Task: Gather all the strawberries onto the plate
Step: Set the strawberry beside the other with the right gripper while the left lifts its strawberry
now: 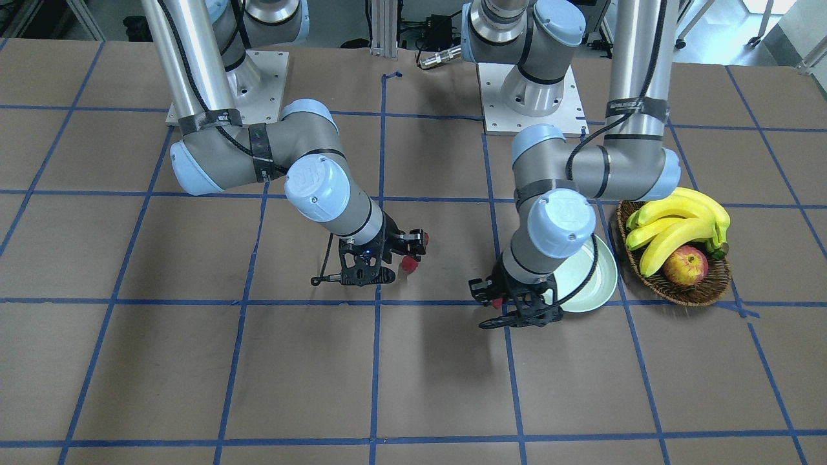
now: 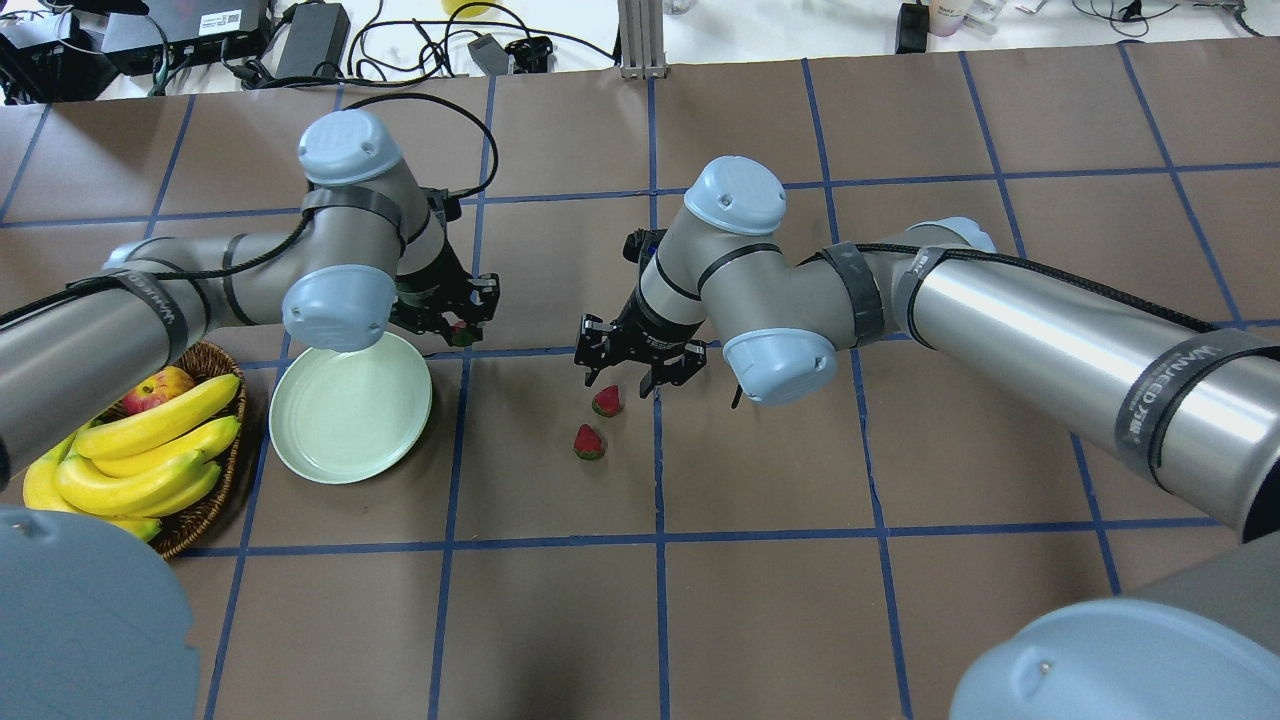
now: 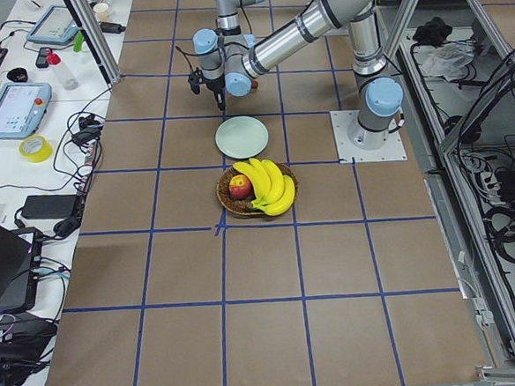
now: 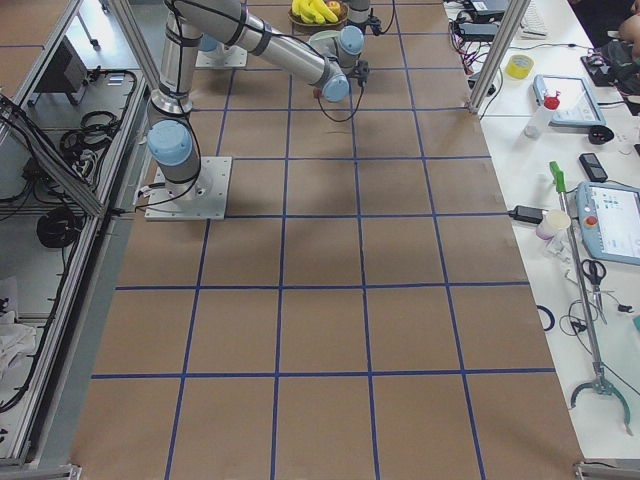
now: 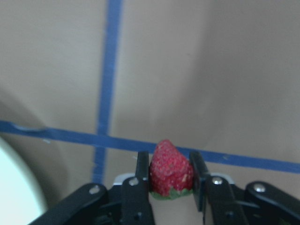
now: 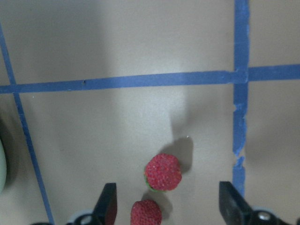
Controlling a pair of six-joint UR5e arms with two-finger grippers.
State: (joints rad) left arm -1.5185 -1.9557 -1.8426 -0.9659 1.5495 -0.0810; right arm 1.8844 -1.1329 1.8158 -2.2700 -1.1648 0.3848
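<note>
L gripper: clamped on held strawberry, which is pinched between both fingers. In L wrist view the berry tip points up-frame and the green cap sits down at the finger bases. Pos.: left of centre in overhead view, just past the upper-right rim of plate. The berry hangs over bare table cover and a blue tape line, not over the plate, whose pale edge shows at the lower-left corner of L wrist view. Whether the berry touches the table: cannot tell. R gripper: jaws spread wide, fingers gripping nothing. Pos.: centre of overhead view, w/ two loose berries just below it in frame. Upper strawberry lies just beside the gripper tips. Lower strawberry lies near it, down-left; the two are apart, not touching. In R wrist view both sit at bottom centre between the spread fingers, on the brown table cover. Plate: mint green, lower left of centre in overhead view, well apart from the two loose berries; all three berries are outside it. Wicker basket: far left edge of overhead view, just beside the plate, holding bananas and an apple.
</note>
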